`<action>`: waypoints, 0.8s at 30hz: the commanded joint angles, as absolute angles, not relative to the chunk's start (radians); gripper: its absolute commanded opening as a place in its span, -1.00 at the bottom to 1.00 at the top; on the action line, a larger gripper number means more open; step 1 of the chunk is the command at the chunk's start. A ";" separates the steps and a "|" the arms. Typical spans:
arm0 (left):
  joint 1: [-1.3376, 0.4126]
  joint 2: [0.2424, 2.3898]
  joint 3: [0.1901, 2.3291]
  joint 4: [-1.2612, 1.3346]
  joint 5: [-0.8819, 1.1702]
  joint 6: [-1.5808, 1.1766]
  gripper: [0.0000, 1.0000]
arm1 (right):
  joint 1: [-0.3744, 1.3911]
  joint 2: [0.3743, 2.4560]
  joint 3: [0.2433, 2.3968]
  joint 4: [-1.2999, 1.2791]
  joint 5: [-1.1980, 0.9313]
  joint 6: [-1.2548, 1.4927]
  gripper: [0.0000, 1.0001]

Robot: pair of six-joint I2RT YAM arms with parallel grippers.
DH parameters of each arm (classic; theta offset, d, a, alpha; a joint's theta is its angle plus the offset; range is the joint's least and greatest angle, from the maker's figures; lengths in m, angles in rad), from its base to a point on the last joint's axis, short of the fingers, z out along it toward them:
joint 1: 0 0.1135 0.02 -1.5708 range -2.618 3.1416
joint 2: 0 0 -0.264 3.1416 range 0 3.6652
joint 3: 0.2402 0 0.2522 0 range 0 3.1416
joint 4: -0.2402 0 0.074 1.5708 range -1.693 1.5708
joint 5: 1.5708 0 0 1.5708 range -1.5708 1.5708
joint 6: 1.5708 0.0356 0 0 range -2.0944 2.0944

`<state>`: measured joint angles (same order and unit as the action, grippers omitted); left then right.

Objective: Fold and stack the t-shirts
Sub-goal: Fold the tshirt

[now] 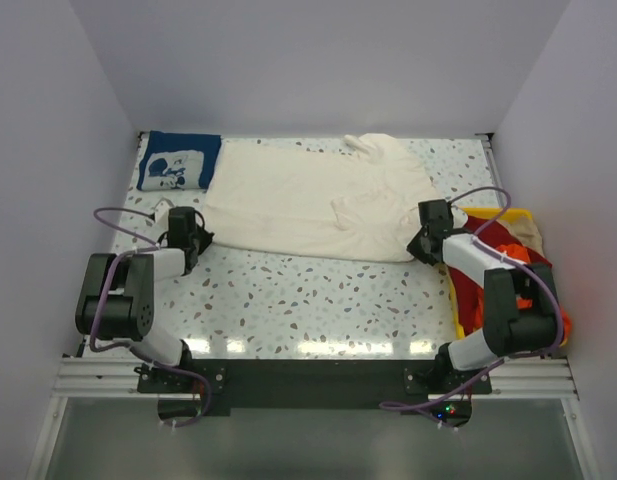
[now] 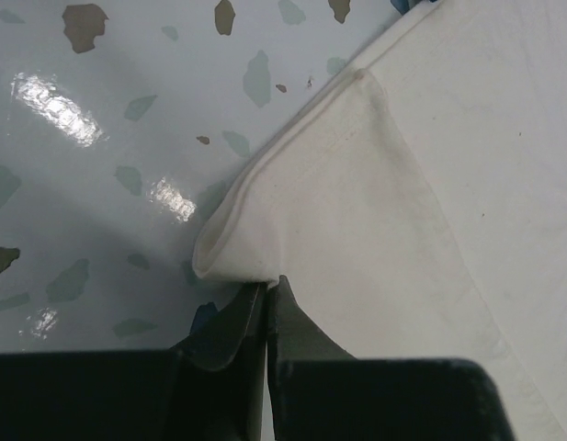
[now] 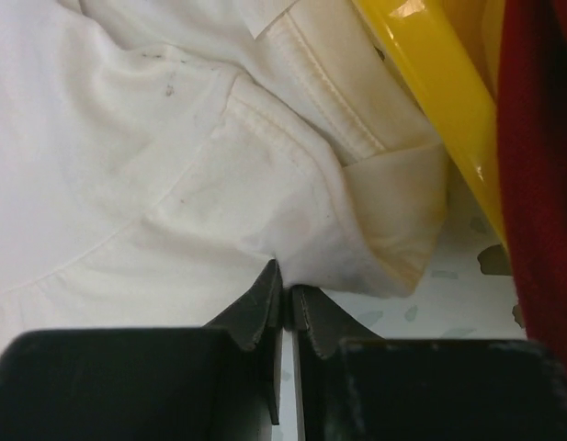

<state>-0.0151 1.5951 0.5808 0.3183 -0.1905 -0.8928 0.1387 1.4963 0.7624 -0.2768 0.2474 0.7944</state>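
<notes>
Both pincers are clamped on the cream t-shirt [image 1: 308,200] spread along the table's far edge: left gripper [image 2: 267,285] on its near-left corner, right gripper [image 3: 285,276] towards the right edge. No folding yet; next, I reckon: pull it, still spread out, towards the table's near edge.

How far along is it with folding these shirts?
Done: the navy t-shirt looks folded at the far left corner. In hand: the left gripper and right gripper each pinch the near edge of the cream t-shirt, spread out and unfolded. Left: that fold, plus the orange-red t-shirt and beige t-shirt in the yellow bin, and stacking.
</notes>
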 commanded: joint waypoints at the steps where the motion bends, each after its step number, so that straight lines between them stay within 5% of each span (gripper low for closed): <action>1: 0.000 1.497 0.583 0.230 -0.273 -0.850 -1.00 | 0.137 1.448 0.818 -0.320 0.307 0.761 -0.89; 24: 0.055 0.761 0.387 -0.336 -0.494 -0.999 -1.00 | 0.135 0.919 0.785 -0.775 0.210 0.770 -1.00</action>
